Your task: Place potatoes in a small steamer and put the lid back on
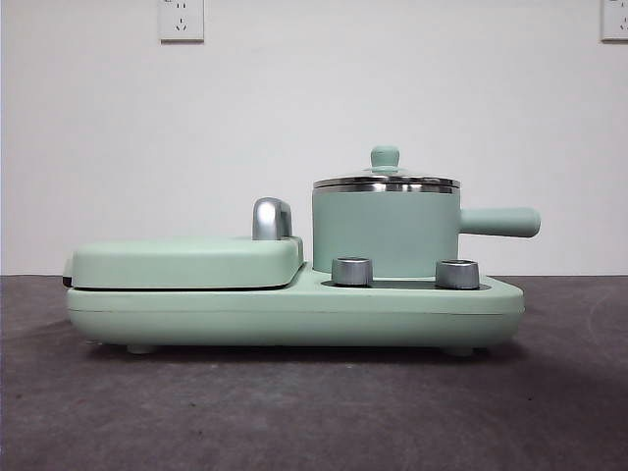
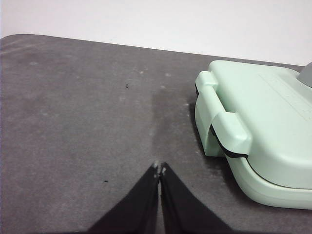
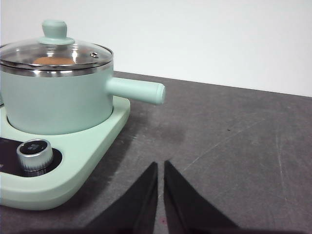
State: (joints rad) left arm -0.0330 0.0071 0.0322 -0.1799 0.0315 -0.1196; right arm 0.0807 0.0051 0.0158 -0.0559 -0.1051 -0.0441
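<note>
The dark grey counter carries a long mint-green cooker base standing near its middle, side-on to the front edge. On one half of the base lies a flat hinged cover, shut, with a steel handle at its end beside the pot. On the other half stands the pot, upright, its straight handle pointing toward the counter's side edge. The glass lid sits level on the pot's steel rim, its green knob on top. Through the glass, the orange-brown potato shows inside the pot. 2 steel dials sit on the base in front of the pot.

The left end effector hangs over bare counter just beside the cover's end, jaws pressed together, holding nothing. The right end effector hangs over bare counter near the pot's handle, jaws all but touching, holding nothing.
</note>
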